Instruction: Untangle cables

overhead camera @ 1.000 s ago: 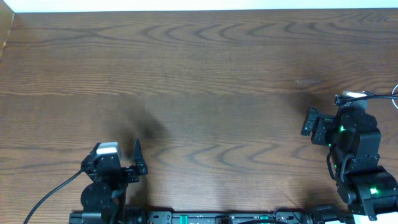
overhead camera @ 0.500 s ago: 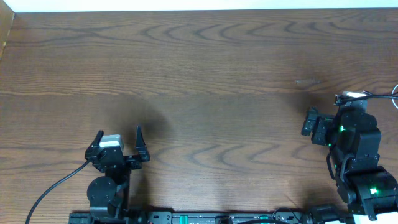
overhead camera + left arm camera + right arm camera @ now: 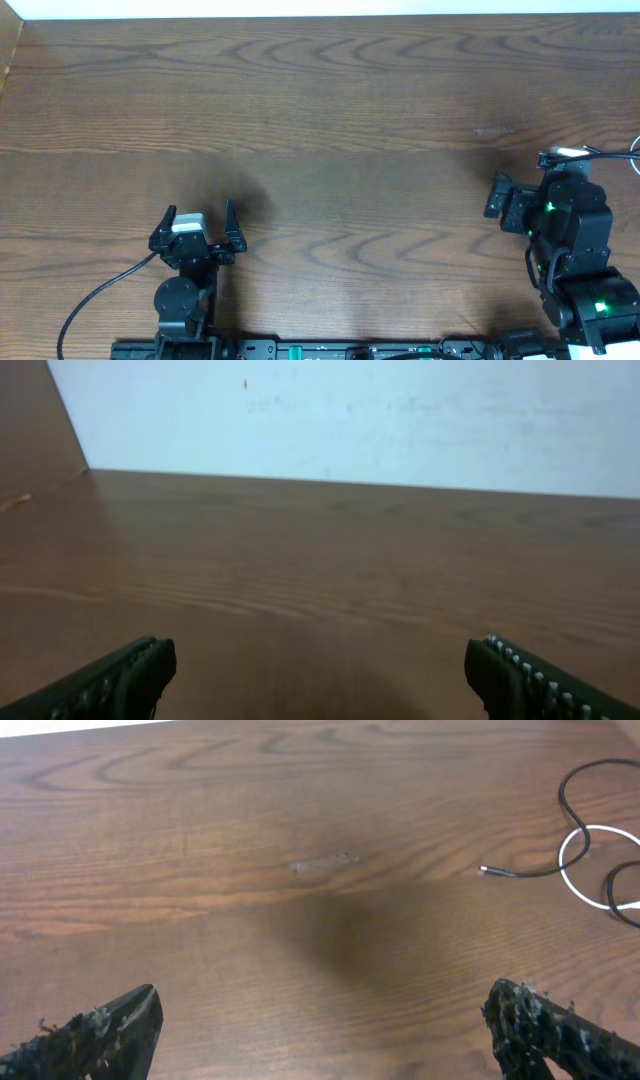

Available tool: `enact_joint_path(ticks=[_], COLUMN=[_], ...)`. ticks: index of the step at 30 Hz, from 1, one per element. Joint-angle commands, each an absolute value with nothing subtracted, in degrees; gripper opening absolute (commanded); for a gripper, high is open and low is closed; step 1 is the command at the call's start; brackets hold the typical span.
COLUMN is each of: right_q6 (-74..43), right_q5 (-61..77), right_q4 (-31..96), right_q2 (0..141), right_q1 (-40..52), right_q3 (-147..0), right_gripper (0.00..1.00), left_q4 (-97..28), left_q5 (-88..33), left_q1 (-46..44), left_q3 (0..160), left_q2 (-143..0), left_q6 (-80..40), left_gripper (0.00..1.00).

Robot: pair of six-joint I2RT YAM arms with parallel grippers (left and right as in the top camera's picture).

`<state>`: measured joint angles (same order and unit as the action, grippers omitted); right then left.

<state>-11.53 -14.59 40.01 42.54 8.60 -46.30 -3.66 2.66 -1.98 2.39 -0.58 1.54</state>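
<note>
**On the table's right side: two cables, two empty grippers**

Ahead of the right gripper point(image 3: 322, 995) and off to its right, two thin cables lie on the wooden table point(image 3: 320, 100). One is a black cable point(image 3: 515, 875) with its small plug end pointing left. The other is a white cable point(image 3: 563, 865) curled in a loop, which the black curves against. The right gripper and the left gripper point(image 3: 195, 213) each stand with jaws spread wide, holding nothing, well apart from each other.

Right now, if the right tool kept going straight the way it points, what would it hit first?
Probably just the bare table. Nothing lies ahead of the open right tool; the black cable and white cable sit off to the right in its camera view, outside that line.
</note>
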Motion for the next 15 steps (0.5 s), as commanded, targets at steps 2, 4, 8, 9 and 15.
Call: enact_joint_path(ticks=[2, 4, 8, 9, 15], right_q6=[-12.16, -12.16, -12.16, -12.16, -12.16], right_q5=[-14.63, -14.66, -14.66, -14.66, -14.66], right_q4=[40.12, 40.12, 40.12, 40.12, 40.12], right_q2=[42.41, 42.41, 42.46, 42.44, 42.50], right_q1=[9.37, 9.37, 9.37, 9.37, 9.37], right_q3=[-46.02, -46.02, -46.02, -46.02, -46.02], right_gripper=[0.99, 0.99, 0.99, 0.99, 0.99], left_q4=[-3.81, -3.81, -3.75, -3.75, -3.75], left_q5=[1.76, 1.76, 2.02, 2.11, 2.09], left_q1=[-1.74, -1.72, -1.63, -1.41, 0.91], left_q3=[0.21, 0.21, 0.21, 0.21, 0.21], left_q2=[-0.05, -0.05, -0.05, -0.05, -0.05], left_q6=[1.69, 1.69, 1.72, 1.72, 1.72], left_gripper=[0.98, 0.98, 0.98, 0.98, 0.98])
